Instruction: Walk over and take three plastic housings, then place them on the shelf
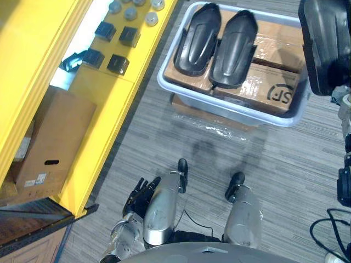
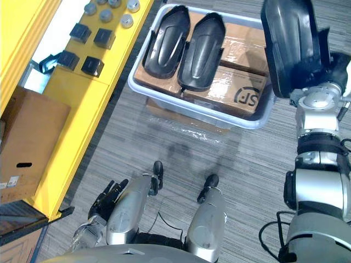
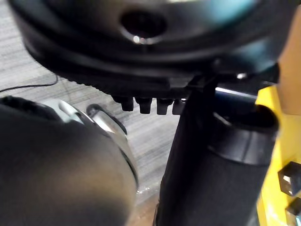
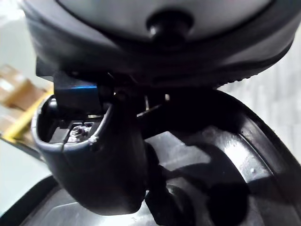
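There are three plastic housings, all black and shell-shaped. Two of them (image 1: pixel 197 38) (image 1: pixel 235 49) lie side by side, hollow side down, in the left half of a pale grey bin (image 1: pixel 225 108), on top of the cardboard boxes (image 1: pixel 274 82) packed inside it. How many boxes the bin holds cannot be told. The bin stands on a cardboard box on the grey floor (image 1: pixel 285 175), just beside the outer edge of the yellow shelf (image 1: pixel 104 109).

The third plastic housing (image 2: pixel 293 46) is held up in the air at the end of the raised right arm, above the right end of the bin. The right robot hand (image 4: pixel 99 165) has its thumb pressed against the inner wall of that housing, clamping it.

The left robot hand (image 1: pixel 140 194) hangs low over the floor near the shelf's front corner, its fingers fully spread, holding nothing.

On the shelf's lower level sit four dark blocks (image 1: pixel 118 64) in two pairs, and beyond them at least five small grey round pieces (image 1: pixel 151 19), some cut off by the frame edge. One brown cardboard box (image 1: pixel 49 142) stands on the shelf's lower level.
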Controlling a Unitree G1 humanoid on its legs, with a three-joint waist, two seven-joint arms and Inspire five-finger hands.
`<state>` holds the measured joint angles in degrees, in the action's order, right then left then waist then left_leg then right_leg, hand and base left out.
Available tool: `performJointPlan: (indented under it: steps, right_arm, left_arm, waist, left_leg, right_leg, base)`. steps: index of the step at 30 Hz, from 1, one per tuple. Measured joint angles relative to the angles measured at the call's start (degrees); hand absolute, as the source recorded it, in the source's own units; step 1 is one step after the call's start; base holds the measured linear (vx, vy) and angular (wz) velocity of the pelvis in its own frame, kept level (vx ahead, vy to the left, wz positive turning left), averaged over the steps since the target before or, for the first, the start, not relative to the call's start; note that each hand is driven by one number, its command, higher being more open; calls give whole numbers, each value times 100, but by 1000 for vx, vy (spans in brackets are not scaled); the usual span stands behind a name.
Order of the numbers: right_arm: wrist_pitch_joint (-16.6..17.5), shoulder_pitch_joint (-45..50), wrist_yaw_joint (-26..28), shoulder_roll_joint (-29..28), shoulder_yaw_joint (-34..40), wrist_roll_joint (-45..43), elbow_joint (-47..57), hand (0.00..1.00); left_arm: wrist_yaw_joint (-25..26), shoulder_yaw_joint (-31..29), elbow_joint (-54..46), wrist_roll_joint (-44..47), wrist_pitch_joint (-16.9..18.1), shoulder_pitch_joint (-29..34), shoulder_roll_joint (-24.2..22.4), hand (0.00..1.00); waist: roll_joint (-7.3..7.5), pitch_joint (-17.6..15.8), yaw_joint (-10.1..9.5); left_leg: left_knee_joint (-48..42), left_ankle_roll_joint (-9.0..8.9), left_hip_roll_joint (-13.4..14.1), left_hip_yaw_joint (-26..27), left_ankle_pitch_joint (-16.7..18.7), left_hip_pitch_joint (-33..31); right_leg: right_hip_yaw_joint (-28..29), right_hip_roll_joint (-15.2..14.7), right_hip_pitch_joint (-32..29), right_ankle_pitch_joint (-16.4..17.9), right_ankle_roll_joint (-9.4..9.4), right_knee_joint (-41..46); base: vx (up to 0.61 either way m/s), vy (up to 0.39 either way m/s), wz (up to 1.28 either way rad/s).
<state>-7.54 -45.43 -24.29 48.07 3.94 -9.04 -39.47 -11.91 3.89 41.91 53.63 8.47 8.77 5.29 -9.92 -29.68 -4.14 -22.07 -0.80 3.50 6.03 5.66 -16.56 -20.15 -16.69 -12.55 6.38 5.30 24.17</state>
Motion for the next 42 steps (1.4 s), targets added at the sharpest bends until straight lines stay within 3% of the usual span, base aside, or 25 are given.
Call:
performJointPlan:
  steps: [2,4,6,8,11,16,21,25,28,37,42]
  right_arm:
    - [280,676,-126,-313,475,368,1187,0]
    - [722,1321,-278,-1039,740,941,2119,0]
    - [905,1692,-338,-1438,767,1235,2527,0]
    - [1083,2098,-411,-2063,751,1748,2944,0]
    - [1293,2442,-525,-2566,577,2144,3265,0]
    - [1746,2834,-663,-3012,154,2192,3729,0]
    - [1947,3139,-1041,-3613,-769,2182,3784,0]
    - [1955,3253,-1201,-3969,-1490,2176,3784,0]
    - [1961,3306,-1271,-4008,-1706,2177,3780,0]
    - [1964,3274,-1384,-4016,-1969,2155,3741,0]
    - [2043,3211,-1318,-4182,-2350,2077,3484,0]
  left_arm:
    - [-51,-266,-602,22,8,129,-48,100]
    - [-67,-569,-1321,-52,39,294,-44,100]
    - [8,-723,-1766,-306,67,300,-43,100]
    - [155,-763,-2667,-492,85,285,-45,100]
    - [279,-747,-3737,-649,98,223,-51,100]
    - [237,-332,-4867,-754,173,6,-44,100]
    - [199,669,-4913,-1061,101,-197,-23,100]
    - [92,1307,-4886,-1224,-230,-399,-14,100]
    - [44,1359,-4883,-1253,-364,-426,19,100]
    - [225,1392,-4885,-1333,-305,-426,237,100]
    - [867,1426,-4893,-1333,-55,-442,174,100]
  waist:
    - [17,23,53]
    - [224,425,115]
    - [358,638,108]
    - [582,832,102]
    - [762,1086,79]
    - [688,1433,40]
    - [694,1746,89]
    - [721,1838,125]
    - [739,1943,125]
    - [851,2237,142]
    - [921,2373,139]
  left_leg:
    - [368,-64,14,-6,-117,458]
    - [665,-126,63,-1,-193,613]
    - [748,-157,142,12,-201,699]
    - [880,-183,199,44,-177,995]
    - [960,-191,208,91,-140,1213]
    - [1206,-183,185,195,-98,1563]
    - [1550,-185,113,296,-100,1817]
    - [1746,-164,52,387,-192,1951]
    - [1965,-151,-5,390,-335,2015]
    - [2544,-137,-95,448,-691,2224]
    - [2681,-124,-108,446,-786,2268]
  right_leg:
    - [-62,98,441,-42,63,-318]
    - [-140,215,592,-70,45,-611]
    - [-191,324,758,-205,-19,-852]
    - [-279,444,1170,-316,-3,-1245]
    - [-320,510,1496,-405,26,-1604]
    - [-317,589,1907,-689,79,-2121]
    - [-297,582,1996,-709,105,-2252]
    - [-187,572,2066,-832,122,-2432]
    - [-185,553,2067,-858,117,-2497]
    - [-180,537,2015,-884,122,-2547]
    - [-174,537,1986,-916,121,-2551]
  base:
    - [138,-68,0]
    - [196,-78,0]
    - [209,-43,-3]
    - [210,-37,-1]
    - [162,-17,-4]
    - [91,17,-7]
    - [17,23,-9]
    - [-44,33,-11]
    - [-54,14,2]
    - [-42,9,-1]
    - [-7,4,-2]
